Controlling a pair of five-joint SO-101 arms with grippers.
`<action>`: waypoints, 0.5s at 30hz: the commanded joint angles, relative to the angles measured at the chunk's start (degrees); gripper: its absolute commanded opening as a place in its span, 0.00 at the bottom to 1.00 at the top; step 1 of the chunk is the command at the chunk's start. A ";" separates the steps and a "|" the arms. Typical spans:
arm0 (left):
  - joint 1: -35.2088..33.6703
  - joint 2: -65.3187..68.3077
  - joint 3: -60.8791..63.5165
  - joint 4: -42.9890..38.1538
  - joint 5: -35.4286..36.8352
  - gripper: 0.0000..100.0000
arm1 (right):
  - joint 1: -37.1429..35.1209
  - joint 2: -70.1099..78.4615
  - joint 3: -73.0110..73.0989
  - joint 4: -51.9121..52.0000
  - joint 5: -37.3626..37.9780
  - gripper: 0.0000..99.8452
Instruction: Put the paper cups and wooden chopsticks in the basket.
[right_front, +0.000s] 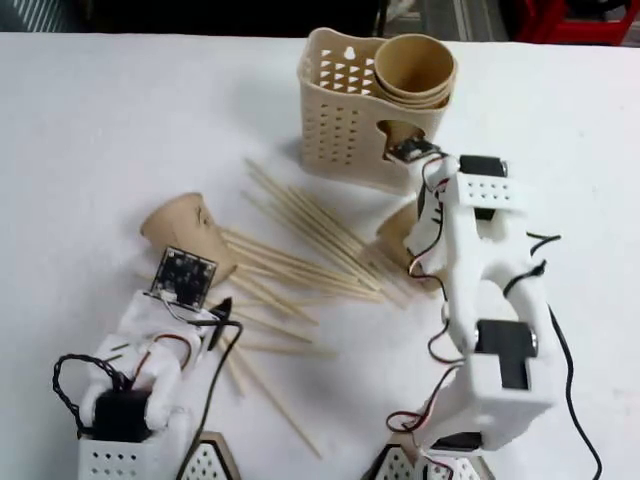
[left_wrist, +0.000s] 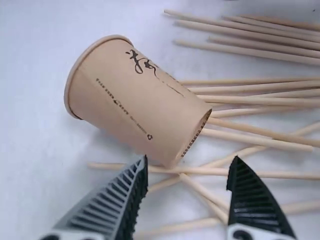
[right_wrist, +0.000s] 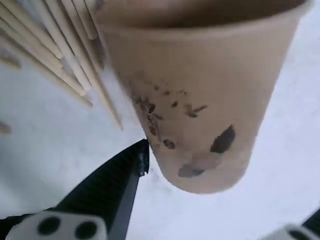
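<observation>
- High view. We see the basket (right_front: 335, 125) at the far side of the table (right_front: 110, 110), with stacked cups (right_front: 415, 65) already inside. Loose chopsticks (right_front: 300, 250) fan across the middle. A paper cup (right_front: 185, 225) lies on its side just ahead of the left arm (right_front: 140, 370). A second cup (right_front: 398, 235) is half hidden under the right arm (right_front: 480, 290), near the basket. The overall layout and the route to the basket are read here. The wrist views give the clearance between jaws and cup instead.
- Left wrist view. The left gripper (left_wrist: 189, 167) is spread wide and holds nothing. Its tips are just short of the paper cup's narrow end, which rests across several chopsticks. We judge that the jaws should advance to straddle the wall, stay clear of the sticks beneath, and close gently, since thin paper buckles.
- Right wrist view. The right gripper (right_wrist: 230, 182) stands parted around the second cup, one jaw just beside the wall and the other well off. We judge the cup not yet gripped. Centring it before closing should stop it being pushed aside. We cannot tell whether this cup stands or lies.
</observation>
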 joint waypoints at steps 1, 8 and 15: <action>-0.22 -0.66 -0.09 -1.32 0.44 0.26 | 0.31 2.15 -0.44 -2.15 0.62 0.50; -0.22 -0.66 0.00 -1.32 0.44 0.26 | -1.54 6.64 -0.44 -2.07 6.86 0.39; -0.22 -0.66 0.09 -1.41 0.44 0.26 | -1.54 2.42 -0.70 2.24 9.67 0.28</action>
